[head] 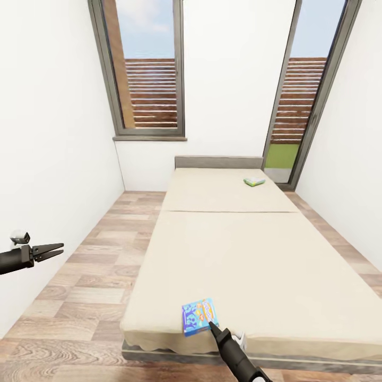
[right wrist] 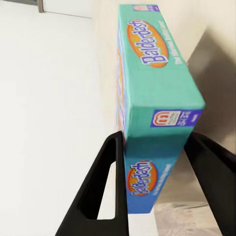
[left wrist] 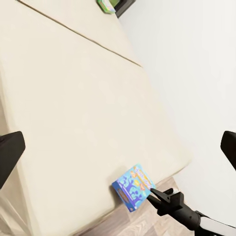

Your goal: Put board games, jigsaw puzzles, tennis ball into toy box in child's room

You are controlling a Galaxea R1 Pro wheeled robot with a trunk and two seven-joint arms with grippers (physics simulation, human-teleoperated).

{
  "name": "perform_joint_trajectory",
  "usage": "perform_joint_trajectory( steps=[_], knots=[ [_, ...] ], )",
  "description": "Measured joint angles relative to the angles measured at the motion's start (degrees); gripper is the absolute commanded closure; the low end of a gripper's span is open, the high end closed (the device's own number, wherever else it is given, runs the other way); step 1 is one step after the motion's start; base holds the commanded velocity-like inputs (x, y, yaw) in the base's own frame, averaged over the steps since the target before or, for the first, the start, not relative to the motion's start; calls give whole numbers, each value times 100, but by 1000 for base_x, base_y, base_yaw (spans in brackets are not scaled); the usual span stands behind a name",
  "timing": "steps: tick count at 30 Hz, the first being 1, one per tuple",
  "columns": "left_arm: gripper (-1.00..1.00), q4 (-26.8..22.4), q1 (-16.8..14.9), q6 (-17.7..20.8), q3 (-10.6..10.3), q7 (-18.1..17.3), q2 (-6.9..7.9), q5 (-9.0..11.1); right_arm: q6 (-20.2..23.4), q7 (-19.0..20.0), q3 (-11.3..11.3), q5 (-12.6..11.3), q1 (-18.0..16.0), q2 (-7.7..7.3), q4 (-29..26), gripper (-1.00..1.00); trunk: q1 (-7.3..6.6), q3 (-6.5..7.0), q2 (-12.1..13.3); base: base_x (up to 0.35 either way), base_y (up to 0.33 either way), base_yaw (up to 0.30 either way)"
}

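Note:
A small blue board game labelled "Balderdash" sits at the near edge of the bed, one end jutting past the mattress. My right gripper is shut on its near end. In the right wrist view the box fills the gap between the two fingers, edge-on. The left wrist view shows the same box with the right gripper at its corner. A green-white board game lies near the headboard, also seen as a green box. My left gripper hangs open over the floor, left of the bed.
White walls close in on both sides, and a strip of wood-plank floor runs along the bed's left. Tall dark-framed windows stand behind the low grey headboard. The dark bed frame lies right below my right arm.

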Motion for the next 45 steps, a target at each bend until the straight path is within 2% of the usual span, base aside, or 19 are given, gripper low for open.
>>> perform_joint_trajectory(
  steps=[30,32,35,36,38,45],
  knots=[
    [-100,0,0,0,0,0,-2,0,36,-32,18,-2,-2,6,-100,100,-659,539,1203,0,0,0],
    [-100,0,-1,0,0,0,-2,0,80,-52,36,9,-7,7,-280,100,-703,575,1284,0,0,0],
    [-100,0,-2,0,0,0,-2,0,475,-68,59,45,-9,6,-737,100,-769,629,1404,0,0,0],
    [-100,1,-3,-1,0,1,-2,-1,836,-87,86,66,-9,9,-985,100,-791,647,1444,0,0,0],
    [-100,1,-3,-3,0,1,-2,0,1210,-141,164,81,-18,0,-1355,100,-835,683,1524,0,0,0],
    [-100,0,-1,-8,0,0,-2,0,1468,-634,493,107,-84,-5,-2290,100,-989,808,1805,0,0,0]
  ],
)
